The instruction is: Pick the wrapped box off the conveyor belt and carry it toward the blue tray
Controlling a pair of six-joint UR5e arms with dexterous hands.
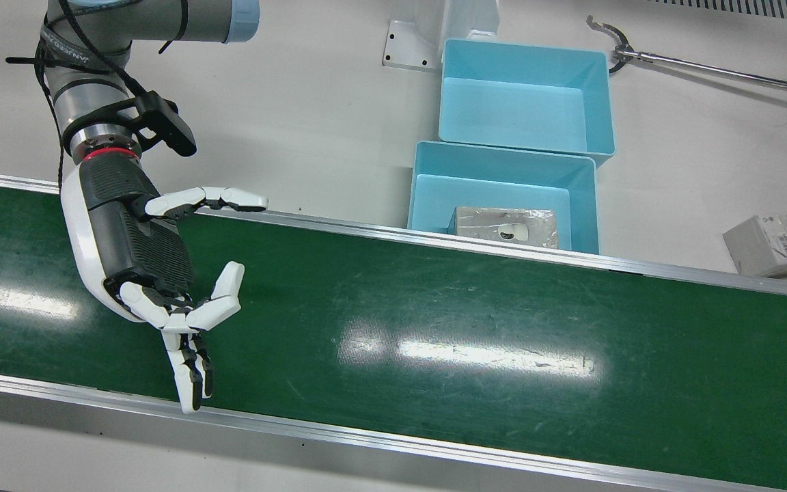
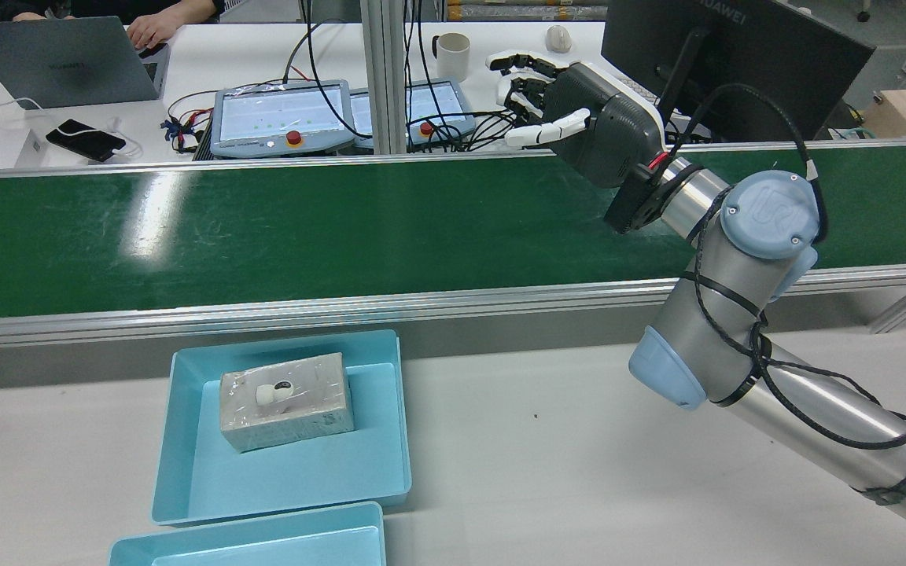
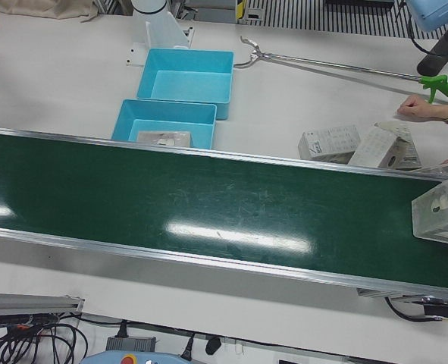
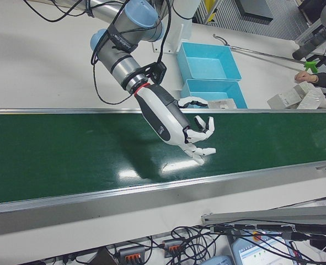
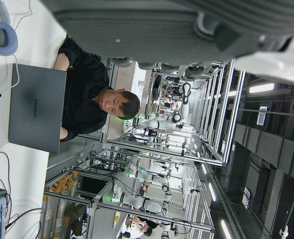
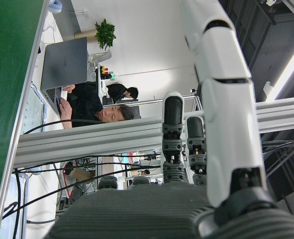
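A clear-wrapped box (image 3: 441,216) sits on the green conveyor belt (image 3: 208,201) at the far right end of the left-front view. My right hand (image 1: 161,273) hovers open over the other end of the belt, fingers spread and holding nothing; it also shows in the rear view (image 2: 579,118) and the right-front view (image 4: 179,124). Two blue trays stand beside the belt. The nearer tray (image 1: 503,152) holds another wrapped box (image 1: 506,227); the farther tray (image 1: 523,49) is empty. Only the edge of my left hand's palm (image 5: 186,25) shows.
A long metal grabber tool (image 1: 708,68) lies on the white table past the trays. Several loose boxes (image 3: 360,144) lie by the belt's far end, with a person's hand (image 3: 424,110) near them. A monitor and laptop stand beyond the belt.
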